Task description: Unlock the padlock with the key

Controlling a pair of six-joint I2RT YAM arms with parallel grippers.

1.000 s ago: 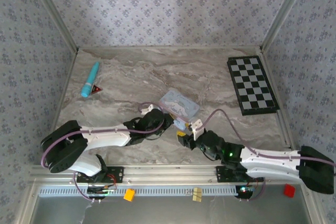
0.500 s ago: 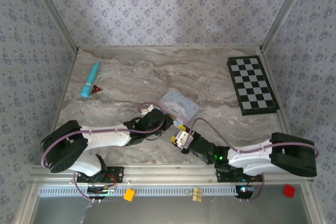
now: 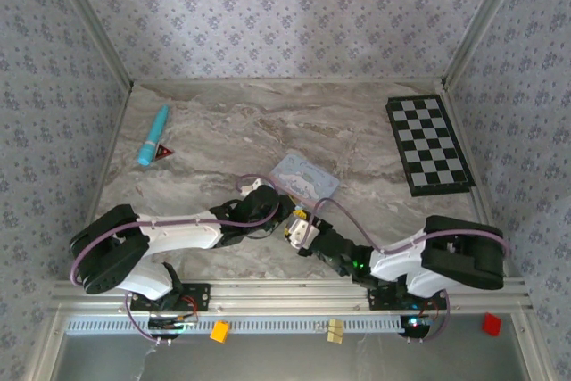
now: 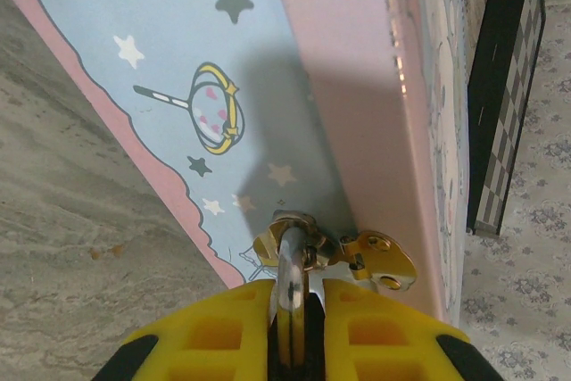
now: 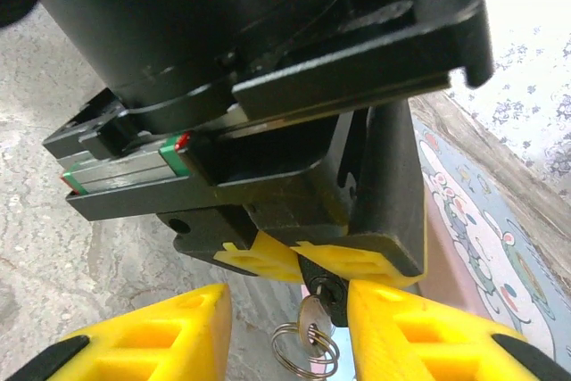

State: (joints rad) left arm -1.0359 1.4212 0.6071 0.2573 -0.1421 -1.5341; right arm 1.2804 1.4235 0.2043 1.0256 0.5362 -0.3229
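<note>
The small dark padlock (image 5: pixel 332 296) hangs by its metal shackle (image 4: pixel 291 274) from the brass hasp (image 4: pixel 375 256) of the pastel tin (image 4: pixel 223 60). My left gripper (image 4: pixel 297 296) is shut on the padlock. A silver key (image 5: pixel 312 318) with a wire ring (image 5: pixel 303 350) sticks out of the keyhole. My right gripper (image 5: pixel 290 327) is open, with one yellow finger on each side of the key, and its right finger (image 5: pixel 419 327) sits close beside the lock body. From above, both grippers meet at the tin's near corner (image 3: pixel 297 220).
A black-and-white checkerboard (image 3: pixel 428 144) lies at the back right. A turquoise pen-like stick (image 3: pixel 153 134) and a small red triangle (image 3: pixel 164 152) lie at the back left. Patterned walls close in three sides, and a metal rail (image 3: pixel 285 296) runs along the near edge.
My right gripper has moved left to the padlock and now straddles the key, its fingers closer together than before. The left gripper and the tin have stayed put.
</note>
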